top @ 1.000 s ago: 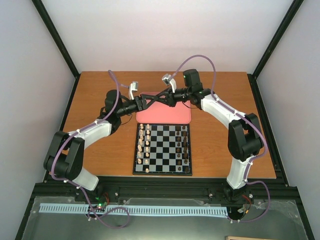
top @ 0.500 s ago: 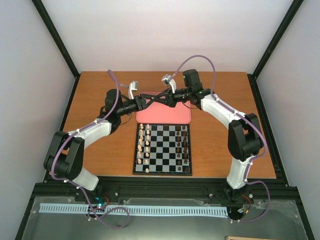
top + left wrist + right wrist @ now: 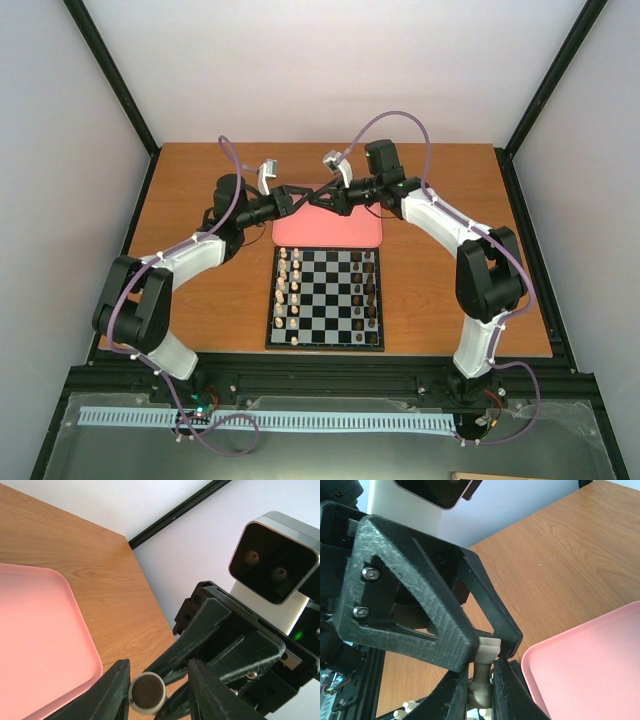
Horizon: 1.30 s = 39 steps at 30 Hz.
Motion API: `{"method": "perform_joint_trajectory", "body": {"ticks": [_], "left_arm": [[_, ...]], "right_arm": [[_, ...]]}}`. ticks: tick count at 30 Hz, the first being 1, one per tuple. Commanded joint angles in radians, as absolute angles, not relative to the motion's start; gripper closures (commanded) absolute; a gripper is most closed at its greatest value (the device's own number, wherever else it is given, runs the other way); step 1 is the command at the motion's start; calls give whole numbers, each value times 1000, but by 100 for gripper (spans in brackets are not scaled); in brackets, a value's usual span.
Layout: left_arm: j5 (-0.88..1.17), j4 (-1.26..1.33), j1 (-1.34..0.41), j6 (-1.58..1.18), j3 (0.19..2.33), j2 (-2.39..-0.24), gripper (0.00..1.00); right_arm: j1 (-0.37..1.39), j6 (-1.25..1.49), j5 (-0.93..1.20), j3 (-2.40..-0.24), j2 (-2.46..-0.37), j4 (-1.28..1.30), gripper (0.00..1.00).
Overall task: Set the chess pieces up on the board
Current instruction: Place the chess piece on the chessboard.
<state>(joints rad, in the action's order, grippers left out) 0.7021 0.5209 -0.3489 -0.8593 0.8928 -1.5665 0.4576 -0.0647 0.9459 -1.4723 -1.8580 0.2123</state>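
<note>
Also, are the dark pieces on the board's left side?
No, the dark pieces line the board's right side; the cream pieces stand on its left.

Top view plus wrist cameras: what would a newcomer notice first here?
The black right gripper and left gripper meet tip to tip near the far edge of the pink rounded-rectangle tray, the right pinching a tiny cream chess piece whose round base the left brackets. In front of the tray, the small black-and-white checked chessboard carries cream pieces along its left side and dark brown pieces along its right.
</note>
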Motion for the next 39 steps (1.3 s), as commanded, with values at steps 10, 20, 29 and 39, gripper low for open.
{"method": "perform_joint_trajectory", "body": {"ticks": [10, 20, 29, 39], "left_arm": [[707, 505, -351, -837, 945, -1597, 99], [681, 463, -351, -808, 938, -1565, 99], [668, 449, -348, -814, 936, -1547, 99], [680, 503, -348, -881, 902, -1483, 99]], "right_arm": [[466, -88, 951, -1497, -1845, 219, 89], [466, -90, 903, -1515, -1825, 228, 56], [465, -10, 762, -1355, -1708, 99, 48], [460, 208, 797, -1105, -1683, -304, 53]]}}
